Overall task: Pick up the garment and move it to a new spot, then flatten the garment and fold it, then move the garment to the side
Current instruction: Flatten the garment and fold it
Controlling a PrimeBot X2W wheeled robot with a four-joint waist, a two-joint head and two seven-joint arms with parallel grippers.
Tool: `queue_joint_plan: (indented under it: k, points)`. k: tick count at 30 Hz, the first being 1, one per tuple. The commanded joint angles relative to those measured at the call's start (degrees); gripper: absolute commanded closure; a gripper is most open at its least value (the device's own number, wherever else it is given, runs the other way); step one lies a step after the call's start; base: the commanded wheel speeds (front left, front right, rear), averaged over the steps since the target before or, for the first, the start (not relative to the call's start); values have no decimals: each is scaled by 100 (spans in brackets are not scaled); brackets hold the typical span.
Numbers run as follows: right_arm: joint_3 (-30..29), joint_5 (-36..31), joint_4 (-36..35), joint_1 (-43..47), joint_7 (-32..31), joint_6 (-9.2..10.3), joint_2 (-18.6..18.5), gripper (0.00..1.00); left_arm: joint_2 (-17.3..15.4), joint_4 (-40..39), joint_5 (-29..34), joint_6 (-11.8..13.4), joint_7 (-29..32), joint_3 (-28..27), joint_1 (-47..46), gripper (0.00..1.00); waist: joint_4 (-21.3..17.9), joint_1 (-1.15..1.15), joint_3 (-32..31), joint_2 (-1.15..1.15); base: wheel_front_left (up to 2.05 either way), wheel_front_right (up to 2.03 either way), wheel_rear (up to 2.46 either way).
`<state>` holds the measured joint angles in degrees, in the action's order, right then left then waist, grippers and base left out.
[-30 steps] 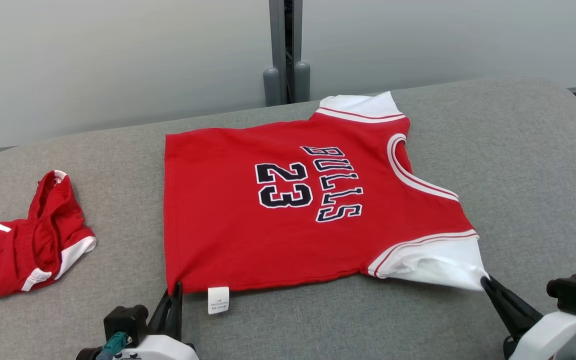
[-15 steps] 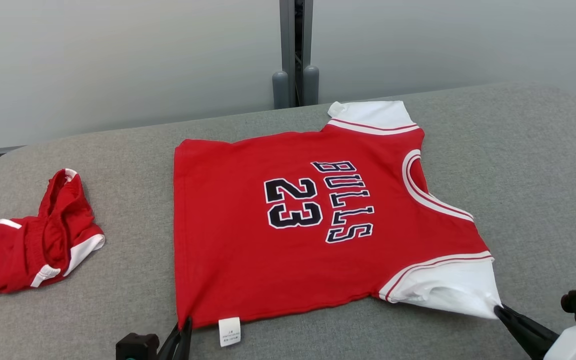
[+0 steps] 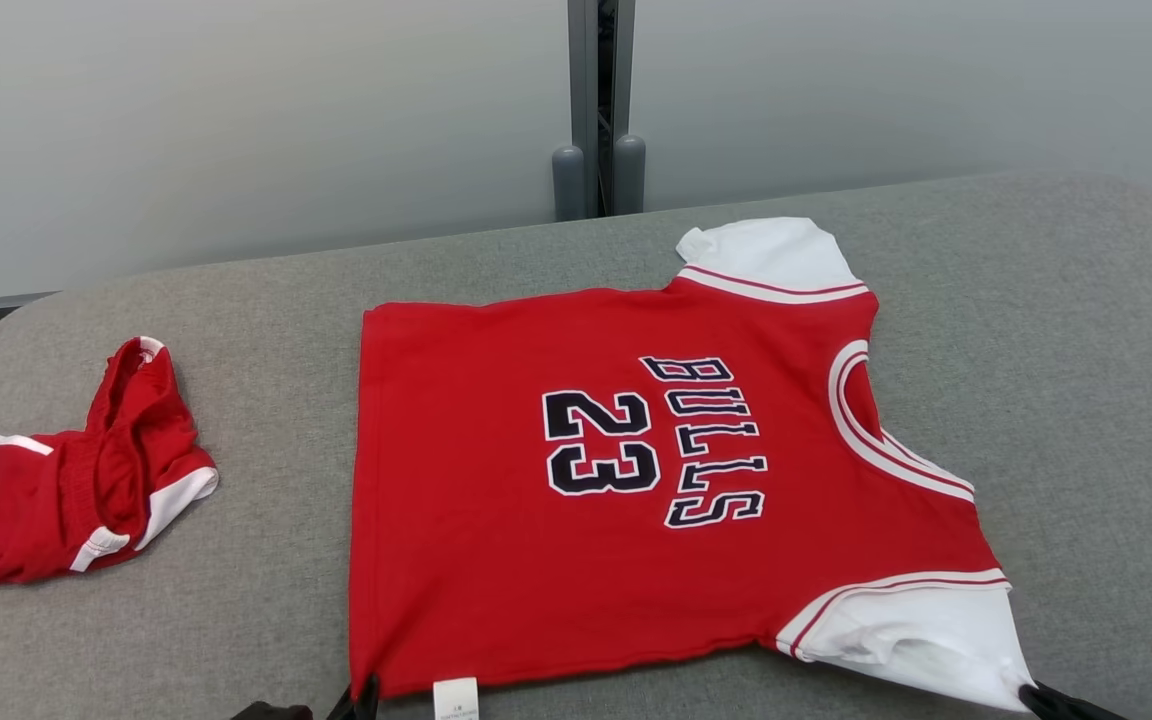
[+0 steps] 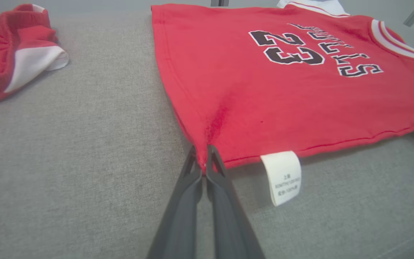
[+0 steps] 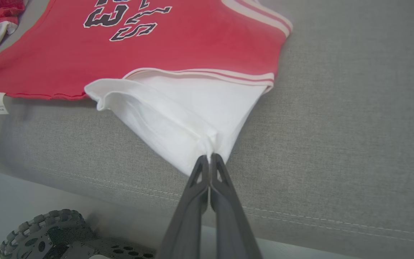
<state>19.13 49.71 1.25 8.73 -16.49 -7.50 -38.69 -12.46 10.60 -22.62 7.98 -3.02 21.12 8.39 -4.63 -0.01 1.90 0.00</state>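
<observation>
Pinched shut, my left gripper [image 4: 202, 158] holds the red Bulls jersey [image 3: 556, 540] by its hem corner, close to the near edge of the grey cushion [image 3: 1036, 330]. A white care label [image 4: 282, 176] hangs off the hem just beside that grip. My right gripper [image 5: 210, 160] is clamped on the tip of the jersey's white sleeve [image 5: 192, 108], also by the cushion's near edge, and the cloth gathers to a point there. The jersey lies spread flat, number 23 facing up, across the cushion's middle. Crumpled red shorts [image 3: 76, 490] sit toward the cushion's left end, apart from the jersey.
</observation>
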Motion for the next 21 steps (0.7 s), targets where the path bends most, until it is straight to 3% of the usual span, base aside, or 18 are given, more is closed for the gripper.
queue_joint_plan:
  k: [1, 9, 21]
  points:
    - [-124, 21, -113, 131, -120, 2, -67, 100, -68, -95, 56, 13, 53, 11, 90, 100, 3, 1, -7, 0, 0, 0, 0]
    - [-536, -198, -398, 293, -362, 2, 182, 100, -110, -444, 15, 88, 166, -1, 5, 100, 52, 1, 42, 0, 0, 0, 0]
    - [-679, -579, -352, -235, 62, 2, 427, 100, -96, -596, 75, 188, 221, -40, -403, 100, 82, 1, 357, 0, 0, 0, 0]
